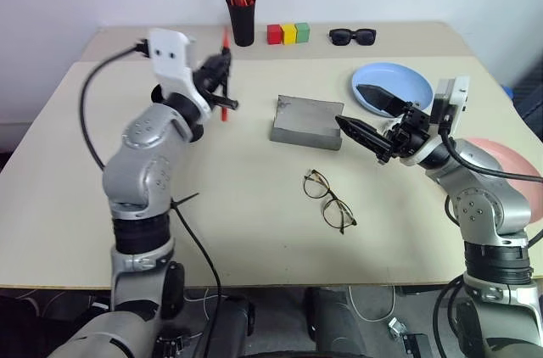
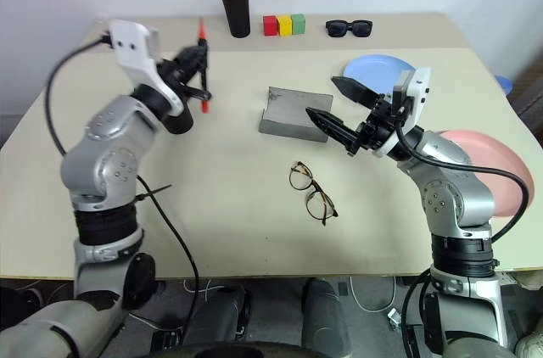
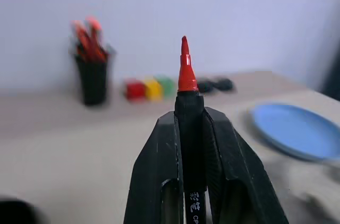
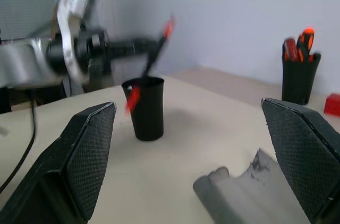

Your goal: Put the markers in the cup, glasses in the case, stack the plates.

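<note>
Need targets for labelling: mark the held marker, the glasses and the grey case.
marker [image 3: 187, 70]: left wrist view, on its red tip above the shut fingers.
glasses [image 1: 327, 198]: left eye view, on the bridge between the lenses.
case [image 1: 307, 120]: left eye view, on its flat grey lid.

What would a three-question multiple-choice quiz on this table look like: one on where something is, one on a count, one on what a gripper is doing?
1. Where do the glasses lie?
A. inside the case
B. on the bare table, nearer the robot than the case
C. on the blue plate

2. How many small coloured blocks stand in the row at the back?
A. two
B. three
C. five

3. What is the left gripper doing?
A. clamping a red-tipped marker
B. hanging open
C. holding the cup

Answers:
1 B, they rest open on the tabletop in front of the case.
2 B, red, yellow and green.
3 A, the left wrist view shows the fingers shut on it.
</note>
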### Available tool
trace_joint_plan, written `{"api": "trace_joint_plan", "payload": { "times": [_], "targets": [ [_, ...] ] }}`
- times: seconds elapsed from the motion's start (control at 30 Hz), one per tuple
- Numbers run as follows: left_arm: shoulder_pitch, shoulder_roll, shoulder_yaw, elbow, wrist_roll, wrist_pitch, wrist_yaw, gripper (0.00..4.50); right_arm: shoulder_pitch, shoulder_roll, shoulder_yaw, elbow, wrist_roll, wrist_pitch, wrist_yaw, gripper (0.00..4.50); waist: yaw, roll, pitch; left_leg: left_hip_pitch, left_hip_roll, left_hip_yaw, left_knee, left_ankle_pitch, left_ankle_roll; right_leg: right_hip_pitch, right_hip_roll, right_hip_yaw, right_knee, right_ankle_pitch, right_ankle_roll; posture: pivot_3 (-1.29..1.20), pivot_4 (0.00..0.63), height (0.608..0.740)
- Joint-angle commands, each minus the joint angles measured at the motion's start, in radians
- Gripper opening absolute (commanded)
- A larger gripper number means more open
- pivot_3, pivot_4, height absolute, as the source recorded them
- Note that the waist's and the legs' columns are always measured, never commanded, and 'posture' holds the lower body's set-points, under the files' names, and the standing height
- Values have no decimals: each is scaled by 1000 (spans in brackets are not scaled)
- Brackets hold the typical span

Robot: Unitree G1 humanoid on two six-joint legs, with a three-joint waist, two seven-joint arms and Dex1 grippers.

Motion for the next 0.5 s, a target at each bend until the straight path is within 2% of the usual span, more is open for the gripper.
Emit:
{"api": "trace_joint_plan", "payload": {
  "times": [0.03, 0.2, 0.33, 0.5],
  "targets": [
    [-73, 84, 33, 104, 38, -202, -34, 89, -5, -11, -28, -32, 40, 27, 2, 4500, 3, 0, 0, 0, 0, 0, 0, 0, 0, 0, 0, 0, 0, 0, 0, 0, 150, 740],
    [-141, 190, 80, 316, 29, -373, -85, 89, 25, -34, -9, -61, 19, 22, 36, 4500, 4, 0, 0, 0, 0, 0, 0, 0, 1, 0, 0, 0, 0, 0, 0, 0, 150, 740],
    [-134, 225, 92, 421, 25, -464, -118, 89, 23, -32, -15, -62, 15, 15, 29, 4500, 3, 0, 0, 0, 0, 0, 0, -1, 1, 0, 0, 0, 0, 0, 0, 0, 150, 740],
    [-103, 186, 120, 510, -22, -596, -158, 89, 23, -33, -13, -71, 9, 11, 27, 4500, 0, 0, 0, 0, 0, 0, 0, -1, 1, 0, 0, 0, 1, 0, 0, 0, 150, 740]
  ]
}}
